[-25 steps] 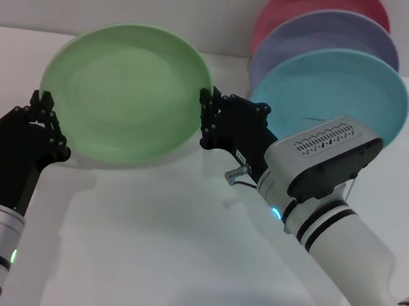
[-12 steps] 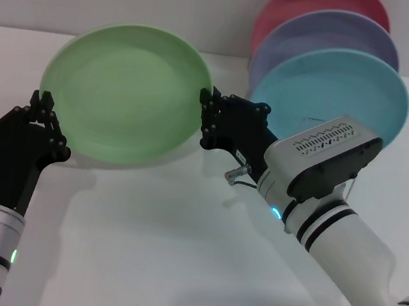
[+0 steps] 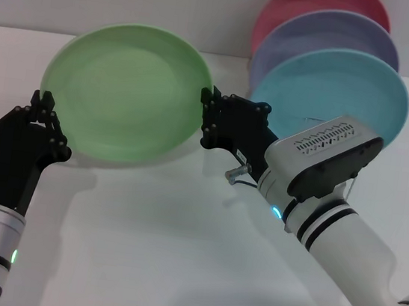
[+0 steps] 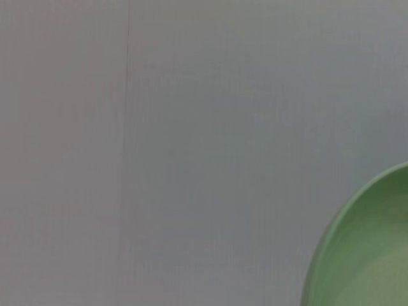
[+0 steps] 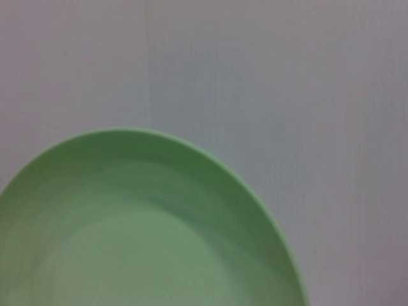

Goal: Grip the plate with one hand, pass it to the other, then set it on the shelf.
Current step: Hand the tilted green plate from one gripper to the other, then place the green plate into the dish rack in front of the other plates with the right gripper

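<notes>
Head cam: we saw the round, shallow, pale green matte plastic plate (image 3: pixel 126 91) held up off the white counter (image 3: pixel 179 233), tilted w/ its hollow face toward the camera, spanning between both arms.

Left pincer (image 3: pixel 43 99), black two-finger type on a slim white-and-silver banded wrist w/ green light, sat at the plate's lower left rim. Its fingertips looked close together at the rim, but we could not tell whether they were pinching it or merely touching.

Right pincer (image 3: pixel 208 116), black, on the bulky white vented housing w/ black-striped wrist and blue light, sat at the plate's right rim, fingers pressed onto the edge, pinching it.

Behind the right arm, three more plates stood upright, overlapping: a light blue round plate (image 3: pixel 348 93) in front, a lilac round plate (image 3: pixel 334 30) behind it, a pink-red round plate (image 3: pixel 315 1) at the back. Whatever held them up was hidden by the right arm; we could not make it out.

Left wrist cam: only a slice of the green rim (image 4: pixel 357 248) vs. a plain grey wall. Right wrist cam: plate's upper arc and hollow (image 5: pixel 140 236) filled the lower part, same grey wall behind. Neither wrist cam showed fingers.
</notes>
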